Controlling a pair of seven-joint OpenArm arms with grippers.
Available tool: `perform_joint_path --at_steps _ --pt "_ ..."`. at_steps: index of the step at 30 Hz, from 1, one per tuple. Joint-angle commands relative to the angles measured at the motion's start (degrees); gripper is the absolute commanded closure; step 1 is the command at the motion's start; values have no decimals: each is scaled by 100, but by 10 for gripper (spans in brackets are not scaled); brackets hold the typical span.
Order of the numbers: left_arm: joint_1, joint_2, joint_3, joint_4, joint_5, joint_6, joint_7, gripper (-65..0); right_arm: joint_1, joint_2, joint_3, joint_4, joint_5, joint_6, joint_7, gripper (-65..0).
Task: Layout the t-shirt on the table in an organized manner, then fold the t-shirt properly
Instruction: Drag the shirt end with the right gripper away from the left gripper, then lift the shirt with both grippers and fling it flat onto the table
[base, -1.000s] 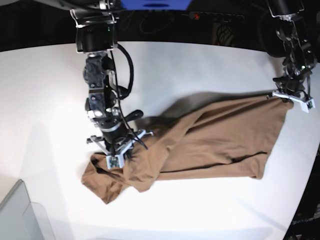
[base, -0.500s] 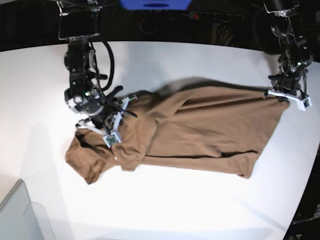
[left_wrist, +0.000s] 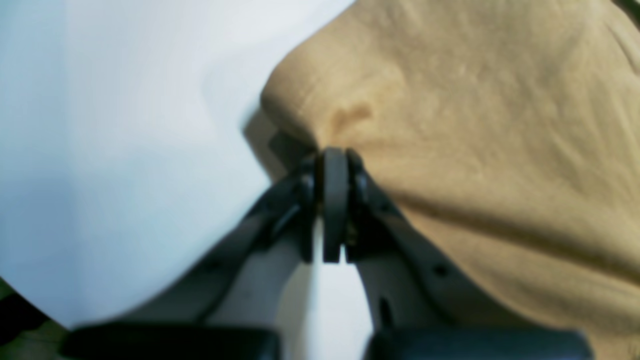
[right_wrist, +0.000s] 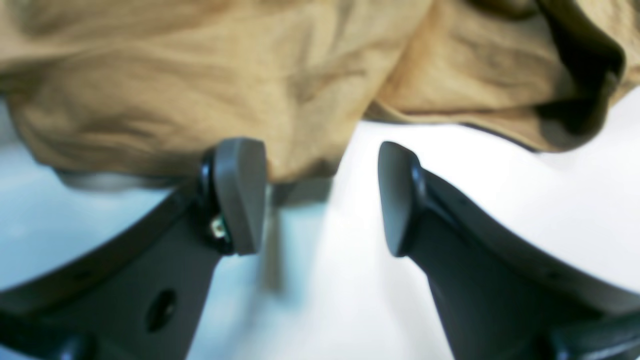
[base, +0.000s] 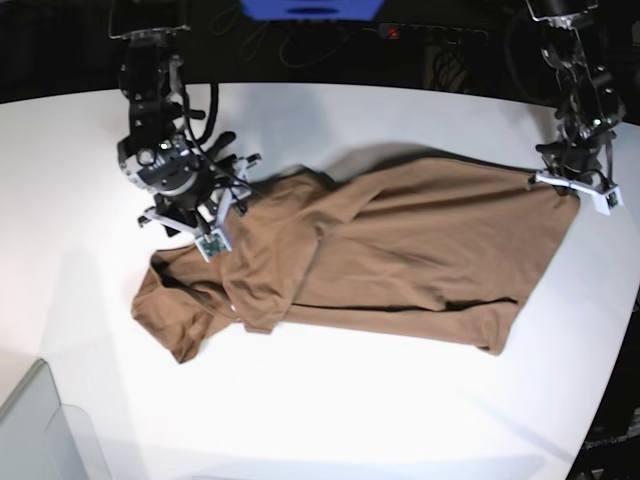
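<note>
The brown t-shirt (base: 400, 250) lies crumpled and stretched sideways on the white table (base: 350, 420), with a bunched end at the left. My left gripper (base: 568, 183), at the right of the base view, is shut on the shirt's far right corner. In the left wrist view the gripper (left_wrist: 334, 160) has its jaws closed on a pinch of the cloth (left_wrist: 475, 125). My right gripper (base: 208, 238) stands at the shirt's upper left part. In the right wrist view it (right_wrist: 320, 197) is open and empty, with the cloth (right_wrist: 200, 75) just ahead and one finger (right_wrist: 240, 195) at the cloth's edge.
A clear bin's corner (base: 40, 430) sits at the front left. The table's curved edge (base: 610, 380) runs down the right side. Dark clutter and cables lie beyond the back edge (base: 440, 50).
My right gripper has moved back and to the left, and the shirt's left end went with it. The shirt now lies more stretched out. My left gripper has shifted slightly back, still holding its corner.
</note>
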Motion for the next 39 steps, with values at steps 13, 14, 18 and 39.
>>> perform_joint_path --at_steps 13,14,18,39 --pt "-14 -83 -33 97 -28 -6 -129 -1 231 -22 0 -503 73 -20 318 -369" --pt "-14 -83 -33 97 -28 -6 -129 -1 231 -22 0 -573 73 -20 397 -369" --pt "30 -83 -42 97 -28 -6 -129 -1 187 -13 0 -643 64 -20 626 -294" --pt "1173 -83 -42 1828 -1241 3 -76 -1 29 -13 1749 966 73 -2 661 0"
